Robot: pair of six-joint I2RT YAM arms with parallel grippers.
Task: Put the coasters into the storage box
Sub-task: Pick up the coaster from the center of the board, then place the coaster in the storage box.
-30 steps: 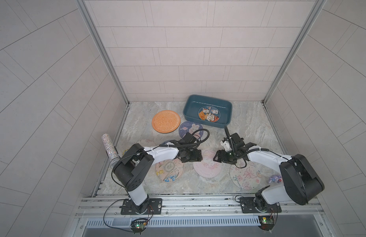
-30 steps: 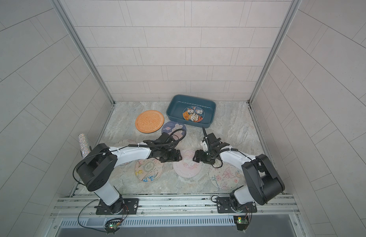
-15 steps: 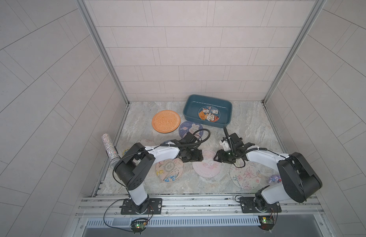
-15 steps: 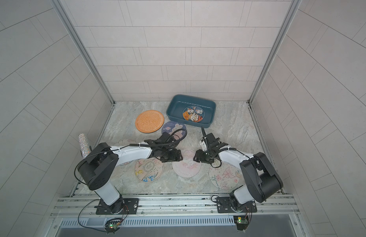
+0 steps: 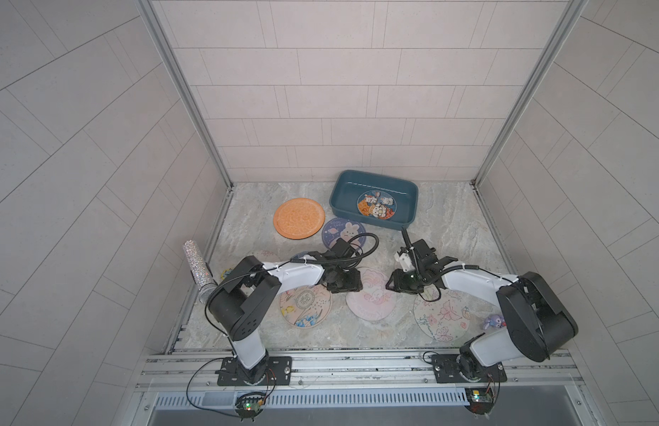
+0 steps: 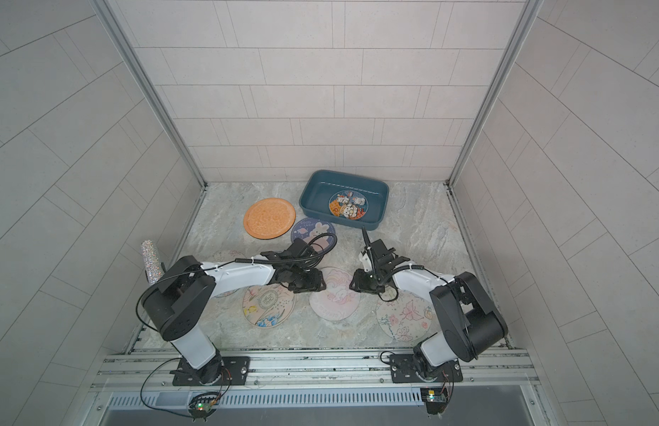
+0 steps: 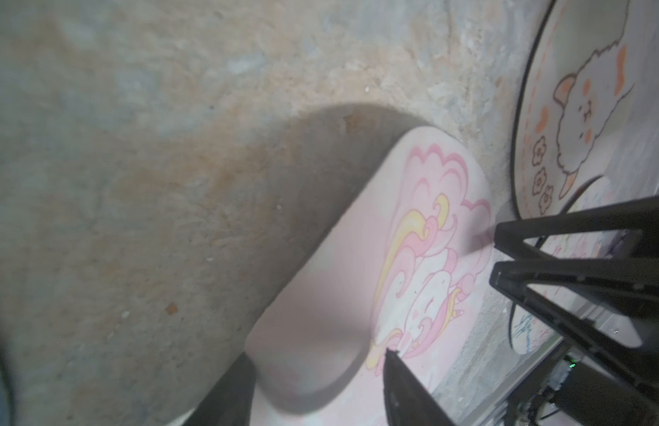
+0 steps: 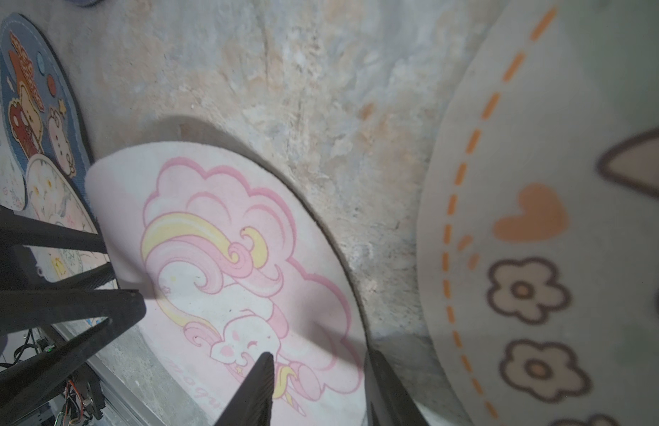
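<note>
The pink unicorn coaster (image 5: 370, 300) (image 6: 333, 298) lies at the front middle, with a gripper at each side of it. My left gripper (image 5: 345, 287) (image 7: 316, 391) is shut on its left rim, which curls up as a fold (image 7: 320, 332) between the fingers. On the opposite rim, my right gripper (image 5: 397, 287) (image 8: 320, 391) stands open: one fingertip (image 8: 259, 372) rests on the print, the other just off the edge on the table. The teal storage box (image 5: 342, 191) (image 6: 309, 191) at the back holds one cartoon coaster (image 5: 376, 203).
Loose coasters: orange (image 5: 299, 218), purple bunny (image 5: 340, 230), floral (image 5: 305, 304), butterfly (image 5: 441, 315), a pale one with orange dashes (image 8: 542, 221), and a blue bear one (image 8: 36, 110). A glittery microphone (image 5: 198, 267) leans at the left wall. A small purple toy (image 5: 493, 321) sits front right.
Both grippers' jaws have narrowed around the pink coaster's opposite rims, and its left rim has curled up. The arms have barely shifted.
</note>
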